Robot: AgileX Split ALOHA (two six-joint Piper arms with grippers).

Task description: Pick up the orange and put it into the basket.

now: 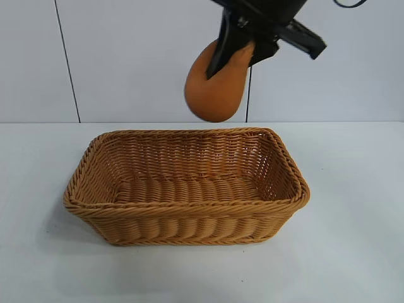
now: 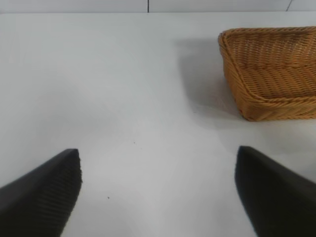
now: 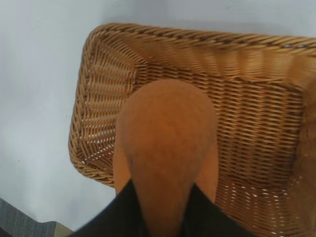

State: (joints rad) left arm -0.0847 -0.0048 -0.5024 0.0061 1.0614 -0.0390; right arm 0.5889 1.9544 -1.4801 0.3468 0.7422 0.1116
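Hanging onto the orange (image 1: 216,85) by its narrow top with the right end effector (image 1: 243,47), above the basket (image 1: 189,202) back rim. Risking slipping out early, bouncing onto the table (image 1: 353,252). Left end effector (image 2: 158,192) idling wide open.

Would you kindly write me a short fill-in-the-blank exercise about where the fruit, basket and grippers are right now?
1. The right gripper is shut on the ____.
2. The orange hangs above the ____, not inside it.
3. The inside of the basket is ____.
4. The left gripper, over bare table, has its jaws ____.

Missing words: orange; basket; empty; open
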